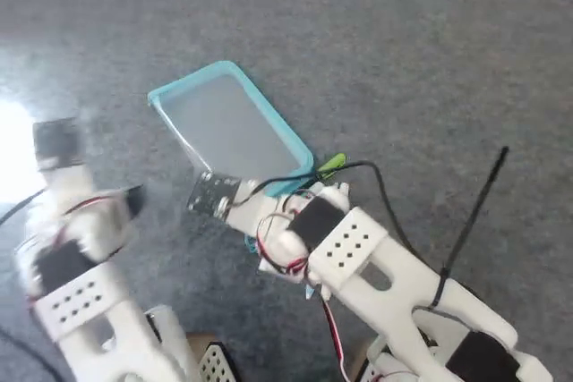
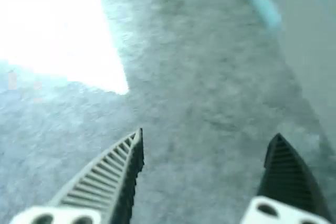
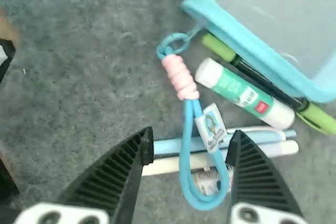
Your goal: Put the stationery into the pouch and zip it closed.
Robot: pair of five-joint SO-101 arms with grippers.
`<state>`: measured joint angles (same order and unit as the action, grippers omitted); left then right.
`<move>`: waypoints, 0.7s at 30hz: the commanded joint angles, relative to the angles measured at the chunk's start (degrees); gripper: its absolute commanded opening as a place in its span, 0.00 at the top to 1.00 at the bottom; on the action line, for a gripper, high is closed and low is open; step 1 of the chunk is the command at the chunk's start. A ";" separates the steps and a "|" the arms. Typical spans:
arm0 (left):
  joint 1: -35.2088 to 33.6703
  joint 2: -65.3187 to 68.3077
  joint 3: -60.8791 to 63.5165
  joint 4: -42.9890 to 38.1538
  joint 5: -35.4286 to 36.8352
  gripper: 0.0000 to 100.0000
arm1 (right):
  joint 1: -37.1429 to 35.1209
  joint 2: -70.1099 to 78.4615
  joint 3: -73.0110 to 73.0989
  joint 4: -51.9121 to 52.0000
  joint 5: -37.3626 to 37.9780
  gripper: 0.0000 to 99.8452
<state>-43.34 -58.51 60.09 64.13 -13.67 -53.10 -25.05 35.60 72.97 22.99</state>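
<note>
- Hovering with jaws spread, right gripper (image 3: 191, 131) sits above pens (image 3: 268, 140) and glue stick (image 3: 244, 94), both lying beside pouch (image 3: 273, 17).
- Left gripper (image 2: 208, 132) gapes over bare tabletop.
- Pens look light, stiff, prone to roll; pinch mid-barrel.

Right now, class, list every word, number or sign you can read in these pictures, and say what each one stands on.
Glue stick: white print on a green label and a red patch, too blurred to read.
Tag on the blue cord: a small looped emblem, with no letters that can be read.
Pens: no legible print.
Pouch: no print visible.
</note>
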 commanded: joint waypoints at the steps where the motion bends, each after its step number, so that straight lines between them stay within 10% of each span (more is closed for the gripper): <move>1: -14.42 0.09 -0.57 -2.99 -5.27 0.65 | -2.33 -2.33 2.20 -5.14 0.97 0.77; 21: -21.45 0.18 -3.47 -4.75 -10.99 0.65 | -3.38 21.32 -4.04 -14.81 4.22 0.77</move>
<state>-64.62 -58.42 60.09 59.21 -24.04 -56.35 -4.66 35.25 59.96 26.59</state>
